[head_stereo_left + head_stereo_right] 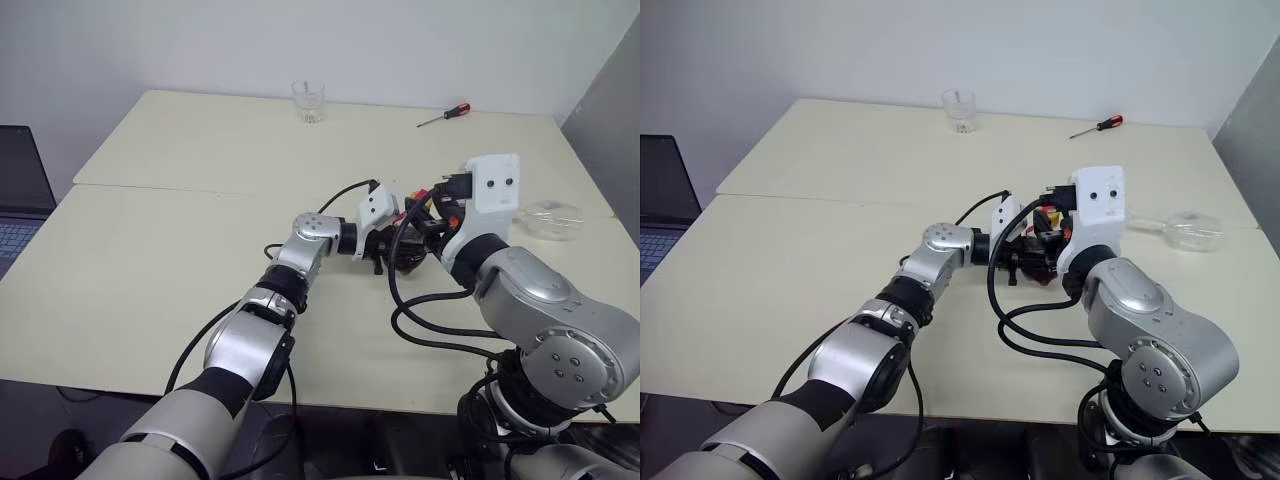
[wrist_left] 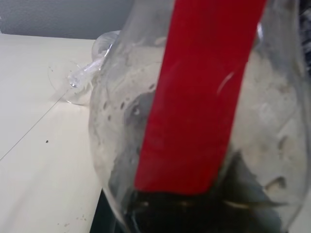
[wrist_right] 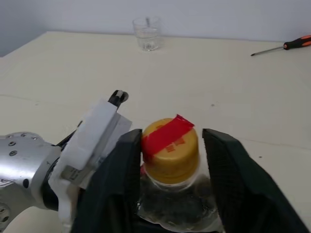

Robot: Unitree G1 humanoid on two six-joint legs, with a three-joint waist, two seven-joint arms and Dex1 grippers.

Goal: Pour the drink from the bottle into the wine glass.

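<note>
My left jaws (image 1: 385, 252) pinch the bottle (image 2: 194, 121) low on its round body, near the middle of the frame. The drink (image 2: 204, 213) sits dark at its bottom. My right jaws (image 3: 170, 145) stand on both sides of the yellow cap (image 3: 170, 150); I cannot tell if they squeeze it. The wine glass (image 1: 552, 219) lies on its side on the tabletop (image 1: 180, 250), at the right. A tumbler (image 1: 308, 101) and a screwdriver (image 1: 444, 115) sit at the top.

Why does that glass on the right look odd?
The wine glass lies on its side on the table, right of the grippers, not upright to take a pour. The bottle is still capped.
</note>
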